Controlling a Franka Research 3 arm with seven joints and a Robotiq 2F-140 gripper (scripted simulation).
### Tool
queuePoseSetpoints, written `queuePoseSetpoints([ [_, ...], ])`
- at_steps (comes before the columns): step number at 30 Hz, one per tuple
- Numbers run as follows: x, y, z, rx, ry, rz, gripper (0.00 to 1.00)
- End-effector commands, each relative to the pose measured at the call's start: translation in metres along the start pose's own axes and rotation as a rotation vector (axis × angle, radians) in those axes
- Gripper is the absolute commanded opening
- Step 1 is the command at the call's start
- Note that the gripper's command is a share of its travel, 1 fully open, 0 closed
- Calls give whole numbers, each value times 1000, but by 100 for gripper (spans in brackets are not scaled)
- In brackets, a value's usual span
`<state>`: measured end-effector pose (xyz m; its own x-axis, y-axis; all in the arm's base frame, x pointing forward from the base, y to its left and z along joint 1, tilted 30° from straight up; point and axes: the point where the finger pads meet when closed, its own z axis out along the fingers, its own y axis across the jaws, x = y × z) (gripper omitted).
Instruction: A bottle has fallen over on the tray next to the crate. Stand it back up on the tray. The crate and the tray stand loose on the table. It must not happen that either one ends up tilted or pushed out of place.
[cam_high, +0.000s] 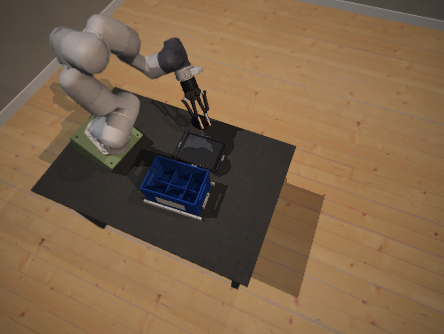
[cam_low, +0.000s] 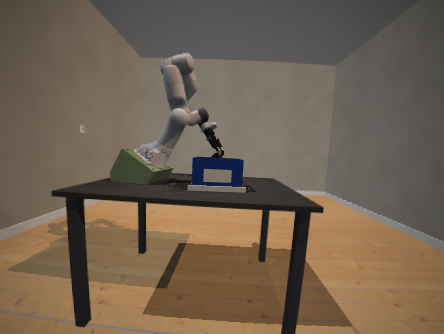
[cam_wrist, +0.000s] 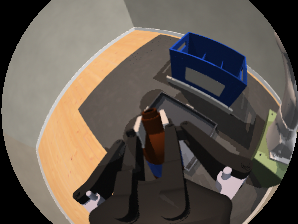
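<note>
The jaws (cam_high: 202, 121) (cam_low: 220, 152) are closed around the brown bottle (cam_high: 197, 124) (cam_wrist: 154, 142), which is beyond the tray's (cam_high: 195, 164) (cam_wrist: 209, 121) edge, seen from above. The grasp looks done; bringing it over the tray, setting it upright and letting go seem left.

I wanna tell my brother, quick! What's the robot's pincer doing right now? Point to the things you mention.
The pincer (cam_high: 202, 121) (cam_low: 220, 151) (cam_wrist: 152, 119): closed on the brown bottle (cam_high: 200, 119) (cam_wrist: 156, 145).
</note>
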<state>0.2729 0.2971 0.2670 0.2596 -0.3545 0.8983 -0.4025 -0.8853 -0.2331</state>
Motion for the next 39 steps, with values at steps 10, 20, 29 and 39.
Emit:
queuePoseSetpoints([
  [10,2,-1,-2,1,68,13,0],
  [20,0,-1,-2,1,124,13,0],
  [29,-1,-1,-2,2,158,12,0],
  [39,-2,-1,-2,2,171,11,0],
])
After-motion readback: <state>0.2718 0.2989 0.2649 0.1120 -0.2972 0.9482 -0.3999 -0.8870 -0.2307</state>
